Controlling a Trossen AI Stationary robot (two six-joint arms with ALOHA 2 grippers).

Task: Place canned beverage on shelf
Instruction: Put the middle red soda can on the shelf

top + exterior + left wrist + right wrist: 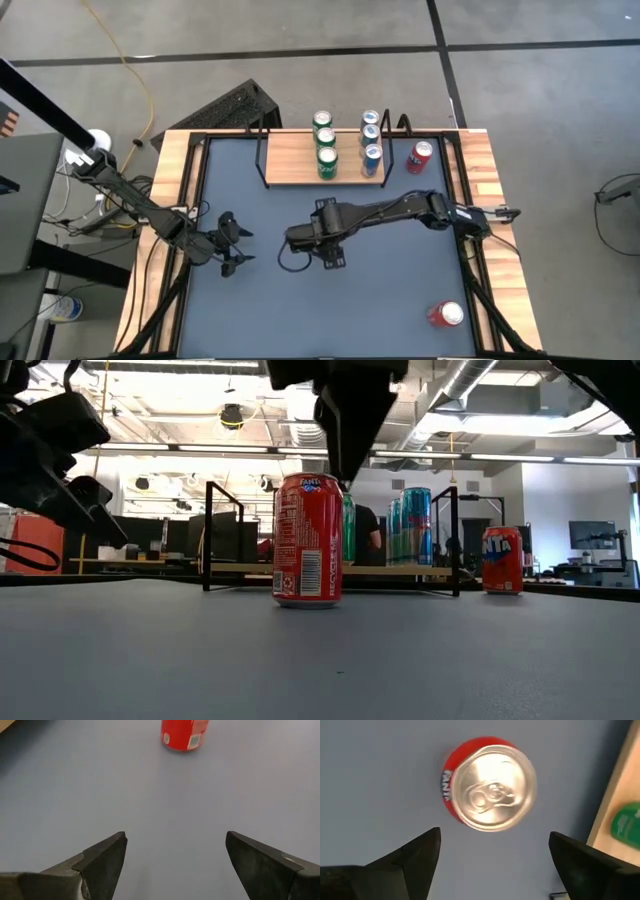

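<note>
I have the right gripper [490,857] pointing straight down with its dark fingers spread wide, empty, directly above an upright red Fanta aluminium can [489,784] standing on the dark blue-grey tabletop [300,300]. In the low view that can [307,540] stands in front of the small light-wood shelf with thin black wire ends [295,160], apart from it. On the shelf I see green cans [325,145] at the middle and blue-silver cans [371,140] toward one end. Another red can [420,156] stands on the table just beside the shelf's end, and one more red can [446,315] lies near the table's front right corner. My left gripper [175,865] waits left of centre, fingers apart, facing the Fanta can.
</note>
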